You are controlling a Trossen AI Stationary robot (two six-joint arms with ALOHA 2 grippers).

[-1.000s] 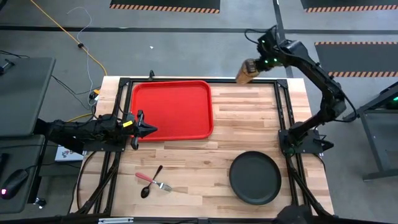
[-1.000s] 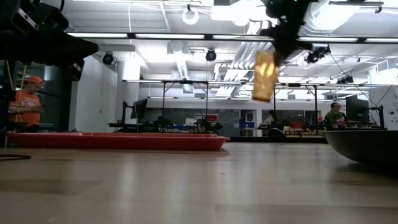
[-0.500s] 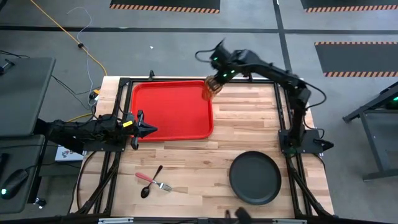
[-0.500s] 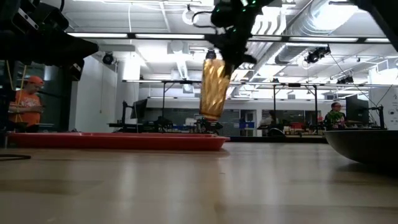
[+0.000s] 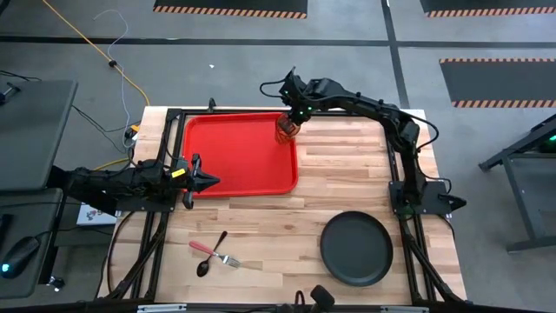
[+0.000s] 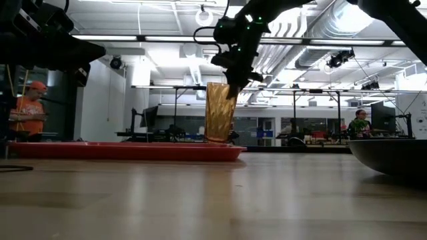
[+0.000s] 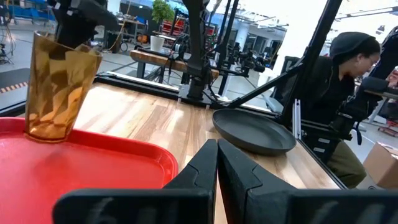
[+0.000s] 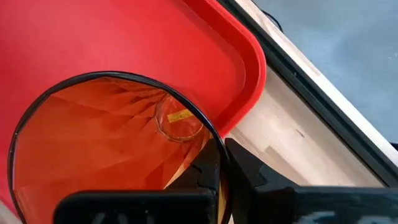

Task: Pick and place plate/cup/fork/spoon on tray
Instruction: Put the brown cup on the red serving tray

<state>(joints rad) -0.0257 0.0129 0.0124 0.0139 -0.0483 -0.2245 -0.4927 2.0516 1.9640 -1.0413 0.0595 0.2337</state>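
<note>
Light wooden table (image 5: 347,174) in a workshop hall; a person in orange (image 6: 30,110) stands beyond it in the low view. The red tray (image 5: 234,156) lies at the far left and bears only the cup (image 5: 287,130), upright at its far right corner. The right tool (image 5: 292,116) is clamped on the cup's rim. The plate (image 5: 356,249) sits near right; the fork (image 5: 217,255) and spoon (image 5: 211,254) lie crossed near left. The left tool (image 5: 204,180), fingers together and holding nothing, rests at the tray's left edge.
</note>
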